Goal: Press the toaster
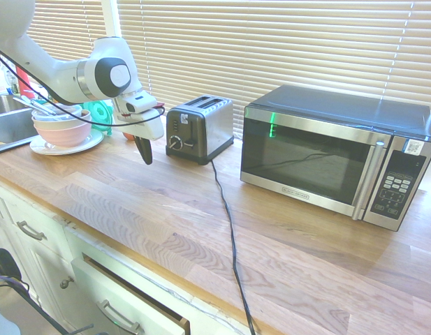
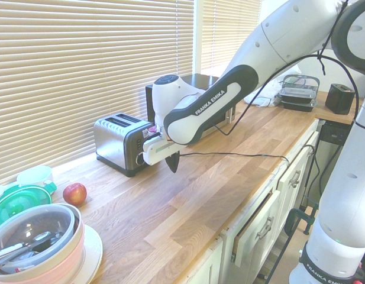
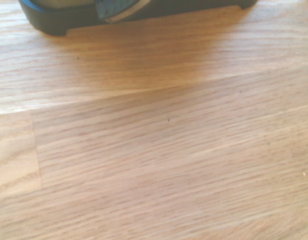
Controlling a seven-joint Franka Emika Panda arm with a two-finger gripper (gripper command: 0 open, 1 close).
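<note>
Wooden countertop [image 3: 158,150] fills the wrist view. Gripper [image 1: 145,155], jaws pressed together and empty, points down just beside the toaster [image 1: 200,128], facing its black end panel. Rigid, probably light; press its lever, likely spring-resisted.

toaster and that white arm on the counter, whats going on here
A white robot arm has pressed the toaster, a small steel two-slot one beside the microwave on the wooden counter. Its gripper points down, jaws shut, just in front of the toaster's black end panel with the lever and knob. It isn't visibly touching the toaster now. The toaster's cord trails across the counter.
</note>
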